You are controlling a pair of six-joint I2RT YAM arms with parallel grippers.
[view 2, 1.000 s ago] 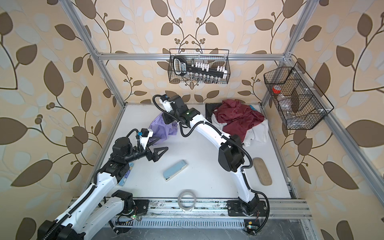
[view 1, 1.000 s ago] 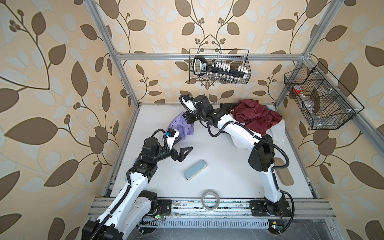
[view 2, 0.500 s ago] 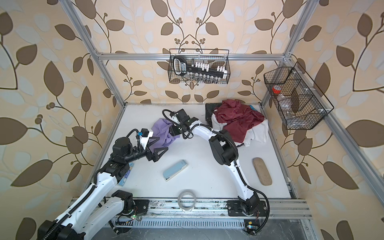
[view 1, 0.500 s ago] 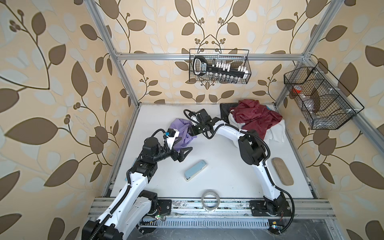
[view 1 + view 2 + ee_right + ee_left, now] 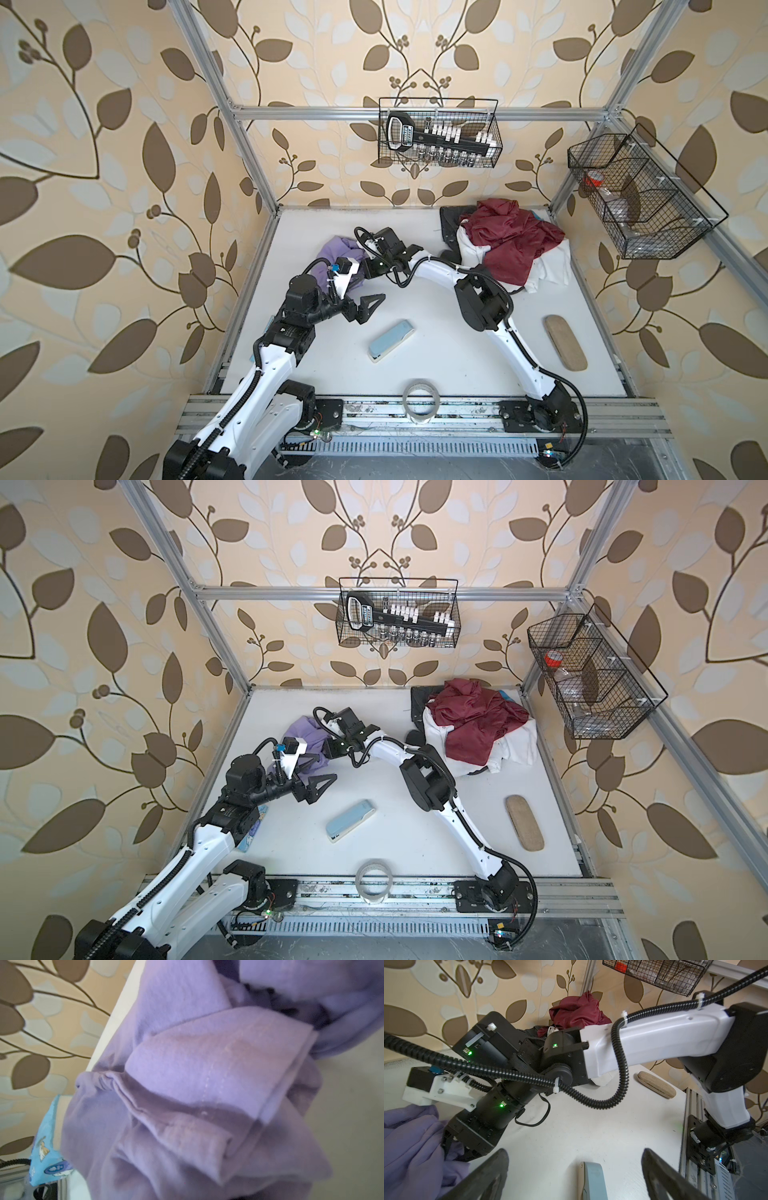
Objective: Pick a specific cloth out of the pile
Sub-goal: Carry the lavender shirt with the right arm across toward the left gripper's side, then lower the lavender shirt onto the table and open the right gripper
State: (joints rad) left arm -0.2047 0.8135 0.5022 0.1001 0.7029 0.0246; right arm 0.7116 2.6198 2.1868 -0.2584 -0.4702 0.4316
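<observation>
cloth lies well apart from pile (looks picked out). right end effector at it, grip unclear; left end effector released.

Lavender cloth, maroon-and-white pile, leaf-patterned wall

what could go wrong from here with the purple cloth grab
1. The right end effector is pressed into loose folds of the cloth, and whether it really grips cannot be seen. It may pinch only one layer, so the fabric could slip out on lifting.
2. The left end effector hangs open close beside the right wrist, whose cable loops loosely. The arms could knock together or snag that cable.
</observation>
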